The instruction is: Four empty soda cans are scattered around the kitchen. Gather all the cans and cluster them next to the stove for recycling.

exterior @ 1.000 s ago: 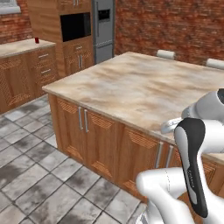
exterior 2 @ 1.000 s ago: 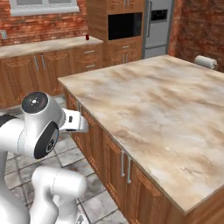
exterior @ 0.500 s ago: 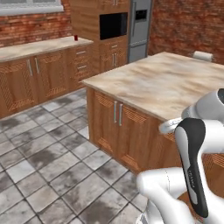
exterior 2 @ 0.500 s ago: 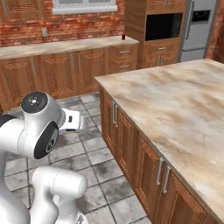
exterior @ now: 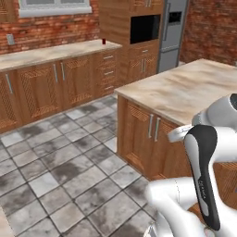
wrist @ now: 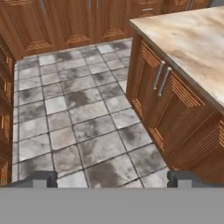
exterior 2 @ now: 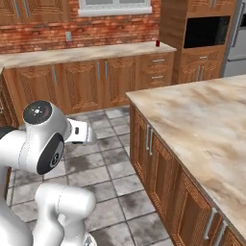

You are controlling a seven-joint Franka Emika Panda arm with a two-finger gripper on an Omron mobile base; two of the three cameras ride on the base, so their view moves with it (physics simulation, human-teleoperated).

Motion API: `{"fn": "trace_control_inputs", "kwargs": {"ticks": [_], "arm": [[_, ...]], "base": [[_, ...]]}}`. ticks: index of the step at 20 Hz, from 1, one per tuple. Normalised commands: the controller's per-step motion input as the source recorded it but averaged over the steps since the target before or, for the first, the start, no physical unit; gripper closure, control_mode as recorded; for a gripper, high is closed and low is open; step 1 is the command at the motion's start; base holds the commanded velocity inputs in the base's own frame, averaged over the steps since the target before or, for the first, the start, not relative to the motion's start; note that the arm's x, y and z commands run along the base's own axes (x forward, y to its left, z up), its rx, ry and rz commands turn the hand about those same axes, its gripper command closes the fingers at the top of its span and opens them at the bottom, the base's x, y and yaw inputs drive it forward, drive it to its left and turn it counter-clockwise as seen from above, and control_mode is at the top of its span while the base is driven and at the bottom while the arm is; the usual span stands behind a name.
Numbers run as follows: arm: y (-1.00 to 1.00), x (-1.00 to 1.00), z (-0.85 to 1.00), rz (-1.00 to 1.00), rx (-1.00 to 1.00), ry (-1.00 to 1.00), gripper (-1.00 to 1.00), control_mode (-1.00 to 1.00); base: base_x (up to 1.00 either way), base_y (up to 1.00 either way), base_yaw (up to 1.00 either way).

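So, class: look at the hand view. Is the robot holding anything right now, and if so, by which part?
Nothing is held. The gripper is open, its fingers wide apart with only floor tiles between them.

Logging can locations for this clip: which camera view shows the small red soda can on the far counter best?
The right base view: the small red soda can stands unobstructed on the marbled stone counter beside the oven cabinet. The left base view shows it smaller and darker.
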Motion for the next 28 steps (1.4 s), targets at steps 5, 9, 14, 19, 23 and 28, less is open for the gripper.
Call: {"fn": "trace_control_inputs", "kwargs": {"ticks": [5, 9, 14, 19, 23, 28], "arm": [[0.00, 0.00, 0.00, 0.00, 0.00, 0.00, -1.00, 1.00], [0.00, 0.00, 0.00, 0.00, 0.00, 0.00, -1.00, 1.00], [0.00, 0.00, 0.00, 0.00, 0.00, 0.00, -1.00, 1.00], [0.00, 0.00, 0.00, 0.00, 0.00, 0.00, -1.00, 1.00], [0.00, 0.00, 0.00, 0.00, 0.00, 0.00, -1.00, 1.00], [0.00, 0.00, 0.00, 0.00, 0.00, 0.00, -1.00, 1.00]], "base": [[0.76, 0.42, 0.15], [0.90, 0.28, 0.13], [1.00, 0.19, 0.11], [1.00, 0.15, 0.08], [1.00, 0.15, 0.07], [1.00, 0.03, 0.04]]}}
